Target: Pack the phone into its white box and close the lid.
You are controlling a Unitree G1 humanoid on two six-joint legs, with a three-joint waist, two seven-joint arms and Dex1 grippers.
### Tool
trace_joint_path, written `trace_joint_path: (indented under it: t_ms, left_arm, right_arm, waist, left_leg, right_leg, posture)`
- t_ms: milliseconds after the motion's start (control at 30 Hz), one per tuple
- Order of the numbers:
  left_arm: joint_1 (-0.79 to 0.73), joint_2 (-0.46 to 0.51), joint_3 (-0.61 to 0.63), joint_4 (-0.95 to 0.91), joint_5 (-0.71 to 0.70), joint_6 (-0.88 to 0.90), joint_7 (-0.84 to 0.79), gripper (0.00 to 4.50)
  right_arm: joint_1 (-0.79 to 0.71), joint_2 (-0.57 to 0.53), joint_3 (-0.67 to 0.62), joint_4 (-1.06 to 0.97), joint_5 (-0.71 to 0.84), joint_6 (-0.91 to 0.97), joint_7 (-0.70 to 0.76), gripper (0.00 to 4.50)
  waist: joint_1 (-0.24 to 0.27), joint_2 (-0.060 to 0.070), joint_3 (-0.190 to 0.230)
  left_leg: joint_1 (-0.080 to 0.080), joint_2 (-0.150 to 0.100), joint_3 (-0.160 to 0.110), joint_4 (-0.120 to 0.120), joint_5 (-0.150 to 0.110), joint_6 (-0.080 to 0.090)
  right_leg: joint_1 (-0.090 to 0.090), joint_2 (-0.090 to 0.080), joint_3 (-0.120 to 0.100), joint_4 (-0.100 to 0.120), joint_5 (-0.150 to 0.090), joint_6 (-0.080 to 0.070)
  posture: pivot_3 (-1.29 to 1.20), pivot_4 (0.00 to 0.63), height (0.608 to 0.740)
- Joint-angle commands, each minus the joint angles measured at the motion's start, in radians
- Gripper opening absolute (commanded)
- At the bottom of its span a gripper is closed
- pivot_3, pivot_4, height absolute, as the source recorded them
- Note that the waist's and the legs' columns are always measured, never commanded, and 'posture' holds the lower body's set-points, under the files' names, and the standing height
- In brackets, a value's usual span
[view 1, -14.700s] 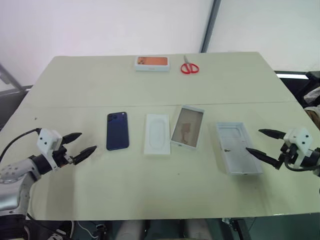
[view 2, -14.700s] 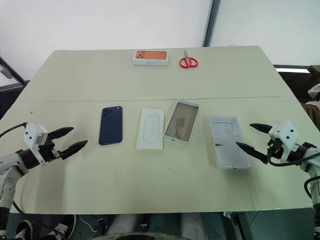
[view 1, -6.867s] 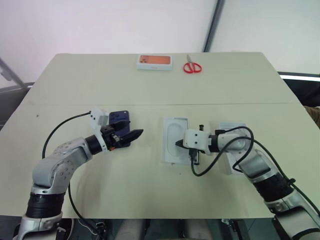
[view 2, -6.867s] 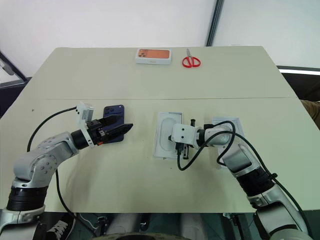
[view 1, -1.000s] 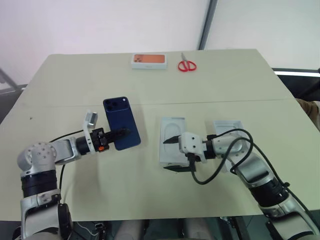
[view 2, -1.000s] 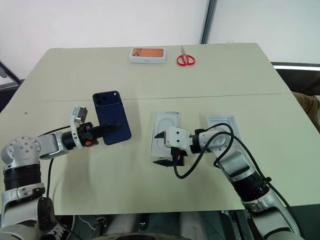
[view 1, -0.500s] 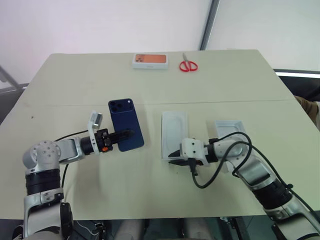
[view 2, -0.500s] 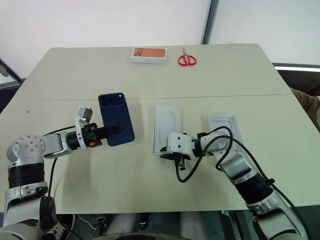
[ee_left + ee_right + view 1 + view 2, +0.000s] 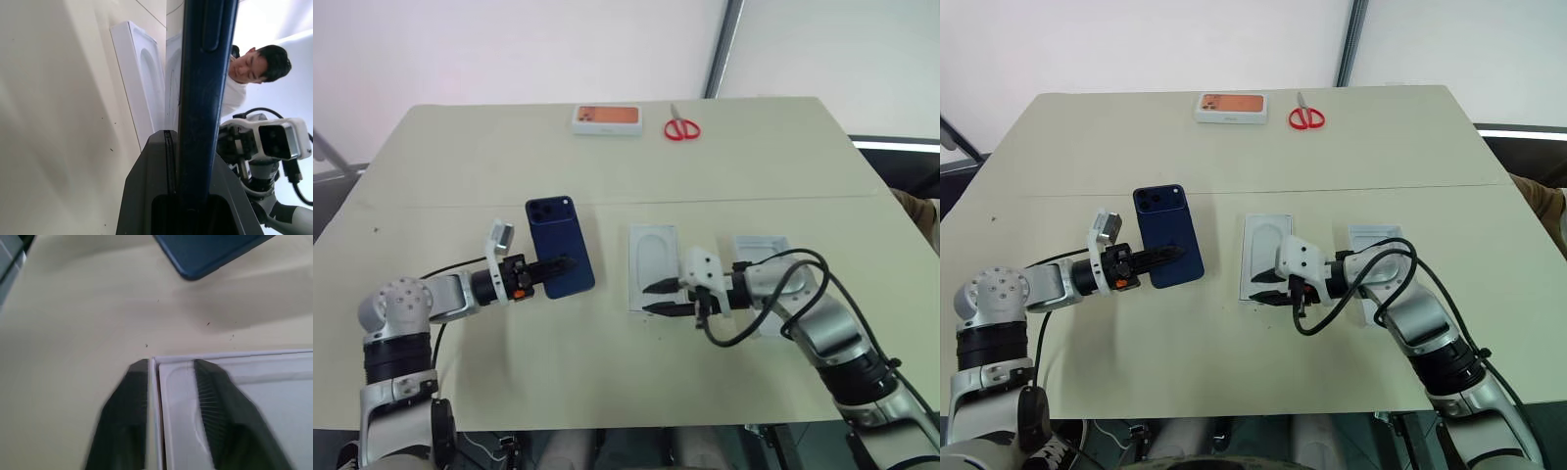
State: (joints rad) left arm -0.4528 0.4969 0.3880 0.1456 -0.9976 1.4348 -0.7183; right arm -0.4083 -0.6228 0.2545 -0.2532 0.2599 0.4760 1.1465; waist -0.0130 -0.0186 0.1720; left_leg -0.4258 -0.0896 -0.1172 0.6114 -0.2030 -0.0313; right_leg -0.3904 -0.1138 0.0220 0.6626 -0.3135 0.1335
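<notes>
My left gripper (image 9: 568,264) is shut on the left long side of the dark blue phone (image 9: 554,231) and holds it roughly flat above the table, left of the white box (image 9: 633,286). In the left wrist view the phone (image 9: 203,73) shows edge-on between the jaws. A white insert (image 9: 654,257) with an oval recess lies in the box. My right gripper (image 9: 656,297) is open at the box's near end. In the right wrist view one fingertip (image 9: 138,369) is outside the box's rim (image 9: 154,382), the other over the insert. The lid (image 9: 762,249) lies hollow side up behind my right arm.
A white box with an orange phone print (image 9: 607,118) and red scissors (image 9: 682,129) lie at the table's far edge. A person (image 9: 254,63) shows beyond the table in the left wrist view. Bare tabletop lies in front of both grippers.
Half a second ago my right gripper was shut at the box's near end. It now stands open again, slightly higher and to the right. The left gripper has kept the phone still.
</notes>
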Motion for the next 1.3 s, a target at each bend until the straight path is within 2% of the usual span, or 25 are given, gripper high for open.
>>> trace_joint_path:
  t_ms: [33, 467, 733, 833, 967, 1000, 1033, 1300]
  left_arm:
    - [0.004, -0.003, 0.014, -0.045, -0.042, -0.001, -0.01, 0.0]
    - [0.006, -0.011, 0.004, -0.042, -0.032, -0.01, 0.003, 0.0]
    - [0.003, -0.011, -0.001, -0.034, -0.025, -0.022, 0.009, 0.0]
    - [0.003, -0.012, -0.003, -0.032, -0.025, -0.023, 0.012, 0.0]
    - [0.005, -0.012, -0.004, -0.034, -0.027, -0.02, 0.016, 0.0]
    - [0.006, -0.011, -0.004, -0.034, -0.028, -0.019, 0.016, 0.0]
    - [0.007, -0.012, -0.003, -0.034, -0.029, -0.017, 0.017, 0.0]
    - [0.009, -0.014, -0.006, -0.037, -0.026, -0.022, 0.019, 0.0]
  right_arm:
    - [0.001, -0.039, 0.024, -0.015, -0.05, -0.059, 0.0, 3.7]
    - [0.003, -0.051, 0.1, 0.073, -0.176, -0.145, -0.027, 3.7]
    - [0.011, -0.059, 0.109, 0.057, -0.16, -0.118, 0.015, 3.7]
    - [0.011, -0.054, 0.108, 0.057, -0.168, -0.134, 0.009, 2.95]
    - [0.01, -0.046, 0.106, 0.053, -0.162, -0.116, 0.002, 2.95]
    - [0.008, -0.044, 0.105, 0.054, -0.165, -0.113, -0.006, 2.52]
    - [0.007, -0.043, 0.106, 0.054, -0.167, -0.114, -0.008, 2.27]
    - [0.008, -0.044, 0.115, 0.061, -0.174, -0.128, -0.008, 2.27]
  waist:
    - [0.0, 0.0, 0.0]
    - [0.0, 0.0, 0.0]
    - [0.0, 0.0, 0.0]
    - [0.001, 0.0, 0.0]
    - [0.0, 0.0, 0.0]
    - [0.0, 0.0, 0.0]
    - [0.0, 0.0, 0.0]
    - [0.0, 0.0, 0.0]
  left_leg:
    - [0.0, 0.0, 0.0, 0.0, 0.0, 0.0]
    - [0.0, 0.0, 0.0, 0.001, 0.0, 0.0]
    - [0.0, 0.0, 0.0, 0.001, 0.0, 0.0]
    - [0.0, 0.0, 0.0, 0.001, 0.0, 0.0]
    - [0.0, 0.0, 0.0, 0.002, 0.0, 0.0]
    - [0.0, 0.0, 0.0, 0.002, 0.0, 0.0]
    - [0.0, 0.0, 0.0, 0.002, 0.0, 0.0]
    - [0.0, 0.0, 0.0, 0.002, 0.0, 0.0]
  right_leg:
    - [0.0, 0.0, 0.0, 0.0, 0.0, 0.0]
    - [0.0, 0.0, 0.0, 0.0, 0.0, 0.0]
    - [0.0, 0.0, 0.0, 0.0, 0.0, 0.0]
    - [0.001, 0.0, 0.0, 0.0, 0.0, 0.0]
    - [0.0, 0.0, 0.0, 0.0, 0.0, 0.0]
    - [0.0, 0.0, 0.0, 0.0, 0.0, 0.0]
    - [0.0, 0.0, 0.0, 0.0, 0.0, 0.0]
    - [0.0, 0.0, 0.0, 0.001, 0.0, 0.0]
  posture:
    - [0.0, 0.15, 0.74]
    - [0.0, 0.15, 0.74]
    - [0.0, 0.15, 0.74]
    - [0.0, 0.15, 0.74]
    - [0.0, 0.15, 0.74]
    - [0.0, 0.15, 0.74]
    - [0.0, 0.15, 0.74]
    - [0.0, 0.15, 0.74]
